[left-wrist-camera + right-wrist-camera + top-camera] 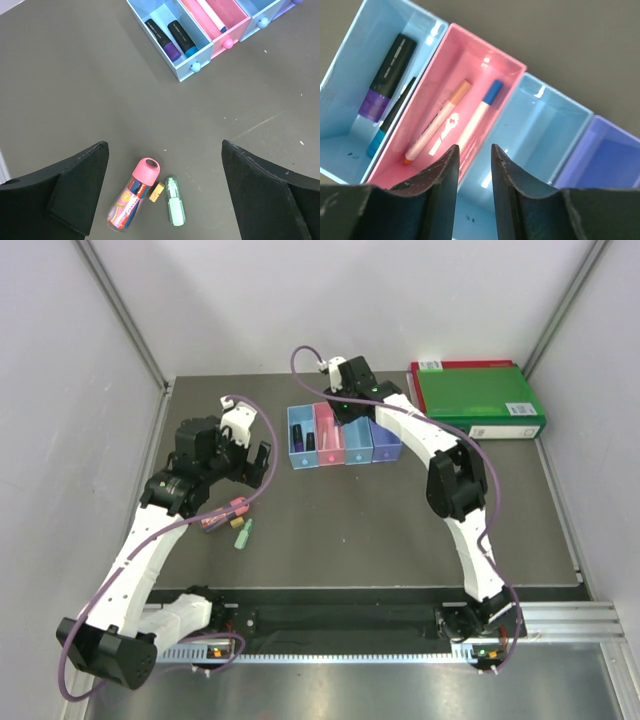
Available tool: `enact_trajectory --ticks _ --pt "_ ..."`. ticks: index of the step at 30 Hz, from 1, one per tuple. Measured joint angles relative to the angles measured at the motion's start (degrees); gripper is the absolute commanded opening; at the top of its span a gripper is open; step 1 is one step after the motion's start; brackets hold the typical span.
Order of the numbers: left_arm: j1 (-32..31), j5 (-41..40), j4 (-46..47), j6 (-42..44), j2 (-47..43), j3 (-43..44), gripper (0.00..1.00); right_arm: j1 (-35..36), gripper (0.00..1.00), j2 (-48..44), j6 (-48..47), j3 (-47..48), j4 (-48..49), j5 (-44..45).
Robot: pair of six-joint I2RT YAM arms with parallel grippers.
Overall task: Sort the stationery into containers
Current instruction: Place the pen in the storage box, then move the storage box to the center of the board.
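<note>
Thin white pens (480,112), two of them, lie in the pink box (465,55), and our right gripper (474,147) hangs over it with its fingers slightly parted, holding nothing. Our left gripper (164,146), spread wide and empty, hovers over the pink-capped clear tube and green highlighter (175,201) on the table (75,75).

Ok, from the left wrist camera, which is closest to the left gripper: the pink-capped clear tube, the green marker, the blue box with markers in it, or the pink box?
From the left gripper:
1. Pink-capped clear tube and green marker, side by side on the table between its open fingers; too close to call.
2. Blue box, farther ahead.
3. Pink box, on the blue box's right side, farthest.
</note>
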Motion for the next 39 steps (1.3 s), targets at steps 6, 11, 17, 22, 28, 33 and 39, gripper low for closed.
enact_trajectory --ticks 6,11,17,22,28,33,39 --pt "0.00 0.02 -0.02 -0.04 0.00 -0.31 0.99 -1.07 0.27 -3.23 -0.46 -2.49 0.15 0.70" --pt "0.00 0.00 0.00 -0.02 0.00 -0.31 0.99 -1.27 0.27 -3.34 -0.68 -4.35 -0.22 0.92" --pt "0.00 -0.02 0.00 0.02 0.00 -0.33 0.99 -1.27 0.27 -3.30 -0.94 -4.68 -0.61 0.81" --pt "0.00 -0.02 0.50 0.02 0.02 -0.92 0.99 -1.27 0.38 -3.10 -1.03 -4.68 -0.83 0.35" --pt "0.00 -0.04 0.72 0.02 0.68 -1.18 0.99 -1.27 0.48 -2.51 -1.07 -4.66 -0.85 -0.90" --pt "0.00 -0.04 0.96 0.07 0.81 -1.31 0.99 -1.27 0.39 -0.42 -1.05 -4.66 -1.05 -1.86" --pt "0.00 -0.26 1.51 0.42 0.81 -2.40 0.99 -0.94 0.23 0.74 -0.68 -4.48 -0.63 -3.63"
